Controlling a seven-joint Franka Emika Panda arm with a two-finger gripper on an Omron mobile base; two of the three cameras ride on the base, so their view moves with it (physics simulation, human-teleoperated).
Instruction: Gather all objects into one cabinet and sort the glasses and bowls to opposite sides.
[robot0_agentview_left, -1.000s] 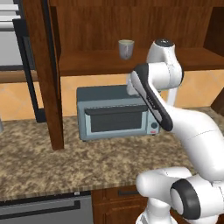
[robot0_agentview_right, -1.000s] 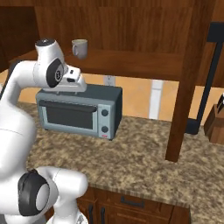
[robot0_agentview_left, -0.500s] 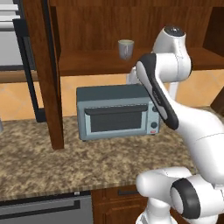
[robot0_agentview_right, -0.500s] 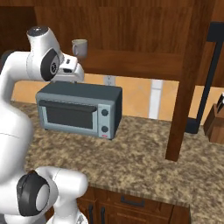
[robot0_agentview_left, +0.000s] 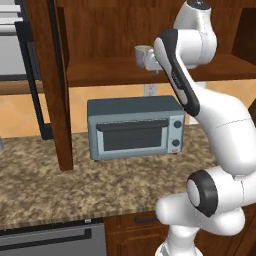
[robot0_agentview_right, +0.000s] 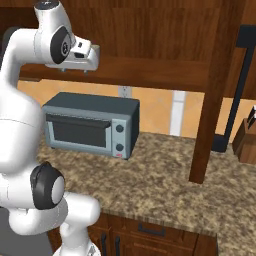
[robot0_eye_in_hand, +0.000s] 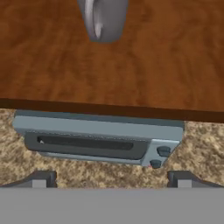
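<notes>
Spread fingertips are seen at the bottom corners of the hand view, so the end effector is taken to be open, with nothing held between them. It is raised to shelf height and carried out in front of the shelf of the cabinet, probably so the grey mug can be approached from the front. The mug stands on the shelf, just ahead of the wrist in the left base view and near the top edge of the hand view; whether its handle faces the end effector cannot be told. Below the shelf, a toaster oven is set on the granite tabletop
</notes>
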